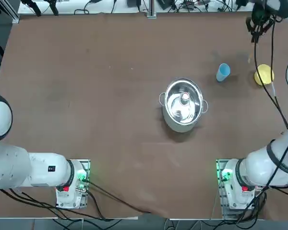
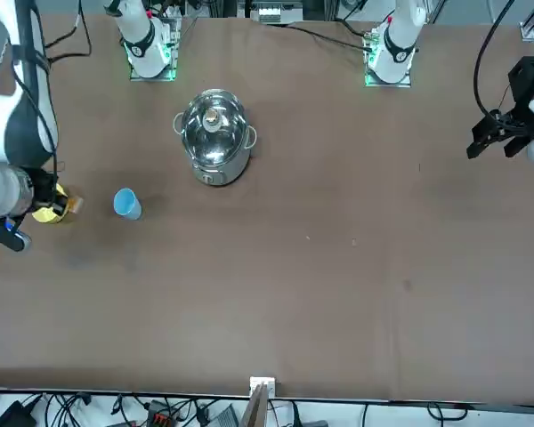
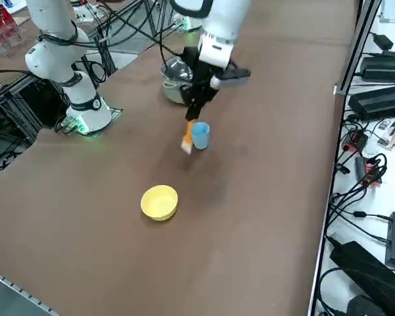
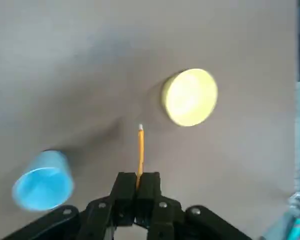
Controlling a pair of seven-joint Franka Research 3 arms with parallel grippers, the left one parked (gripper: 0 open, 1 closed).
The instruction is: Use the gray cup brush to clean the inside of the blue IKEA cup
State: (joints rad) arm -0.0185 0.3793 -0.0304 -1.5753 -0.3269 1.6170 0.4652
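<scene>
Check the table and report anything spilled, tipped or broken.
Nothing stands out: the cup and bowl stand upright, the pot wears its lid, and the right gripper holds the brush above the table.

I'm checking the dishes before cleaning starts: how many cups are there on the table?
1. The light-blue plastic cup stands between the steel lidded pot and the round yellow bowl. I see no other, though the arm may hide some.
</scene>
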